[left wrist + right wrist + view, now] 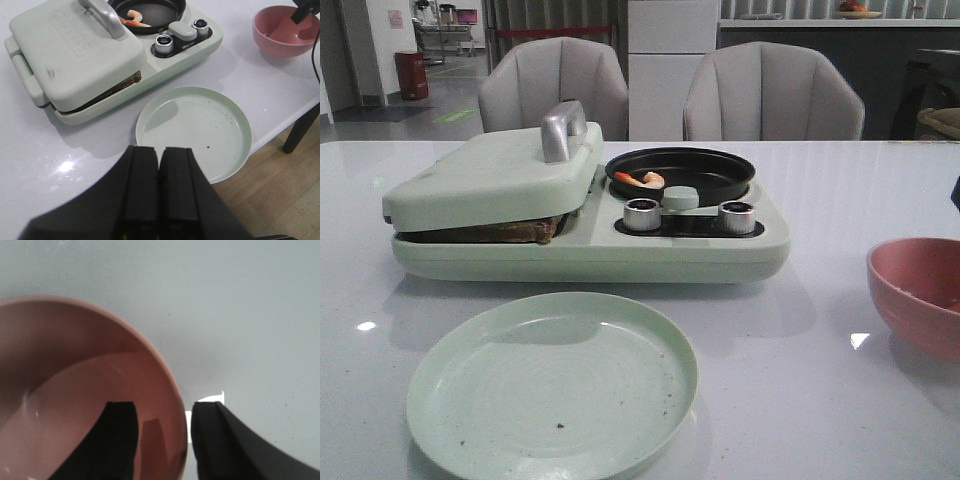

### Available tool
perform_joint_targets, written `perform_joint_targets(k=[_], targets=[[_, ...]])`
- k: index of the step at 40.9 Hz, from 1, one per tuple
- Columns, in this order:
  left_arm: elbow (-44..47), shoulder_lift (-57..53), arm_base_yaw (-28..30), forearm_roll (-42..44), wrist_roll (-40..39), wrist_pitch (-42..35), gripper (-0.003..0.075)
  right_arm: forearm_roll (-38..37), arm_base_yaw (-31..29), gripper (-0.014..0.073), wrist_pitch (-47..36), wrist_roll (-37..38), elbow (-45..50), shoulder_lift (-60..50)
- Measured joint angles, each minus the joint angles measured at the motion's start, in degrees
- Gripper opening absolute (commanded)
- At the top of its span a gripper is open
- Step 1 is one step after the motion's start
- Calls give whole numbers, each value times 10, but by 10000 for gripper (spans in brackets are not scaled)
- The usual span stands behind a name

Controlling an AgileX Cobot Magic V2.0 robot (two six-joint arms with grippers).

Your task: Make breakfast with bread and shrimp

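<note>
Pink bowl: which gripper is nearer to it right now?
Right. The right gripper straddles the pink bowl rim, one finger inside, one outside. The left gripper, shut, hovers near the green plate, with the bowl well across the table.

My right gripper [162, 440] straddles the pink bowl's [910, 290] rim; open table [820, 380] lies between bowl and green plate [552, 385]; breakfast maker [590, 215] blocks beyond.

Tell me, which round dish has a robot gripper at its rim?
The pink bowl: the right gripper straddles its rim. The flat pale-green plate has nothing touching it.
</note>
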Motion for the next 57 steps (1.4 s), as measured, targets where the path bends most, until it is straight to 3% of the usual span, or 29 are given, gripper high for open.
perform_joint_targets(k=[12,28,44,57], targets=[[0,0,0,0,0,0,101,-3,34,421,3,-1,0,-121],[0,0,0,0,0,0,101,-4,177,421,47,-1,57,-364],[0,0,0,0,0,0,101,-4,183,414,138,-1,188,-581],[0,0,0,0,0,0,101,-4,183,64,187,-1,238,-702]])
